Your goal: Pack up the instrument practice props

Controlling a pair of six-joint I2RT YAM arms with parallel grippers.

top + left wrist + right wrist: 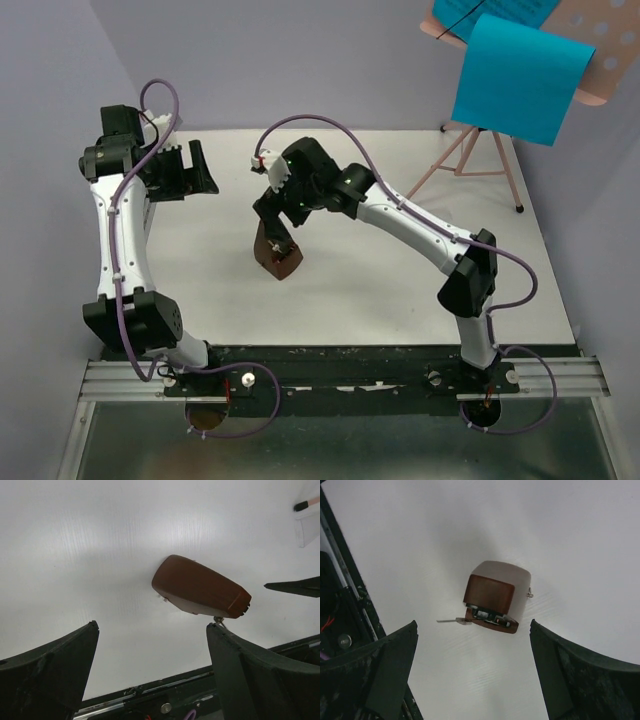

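Observation:
The dark-brown wedge-shaped metronome block [279, 257] lies on its side on the white table, near the middle. In the right wrist view the metronome block [492, 596] is ahead of my right gripper [473, 623], which is open with nothing between its fingers. From above, the right gripper [274, 230] hovers just over the block. My left gripper [193, 176] is open at the far left, apart from the block [200, 587]. The pink perforated music stand [478, 150] is at the back right corner with the bright blue paper sheet [520, 76] on its desk.
A black and metal rail [340, 356] runs along the table's near edge. Lavender walls close in the back and both sides. The stand's thin tripod legs [512, 182] spread over the back right corner. One stand foot [305, 504] shows in the left wrist view.

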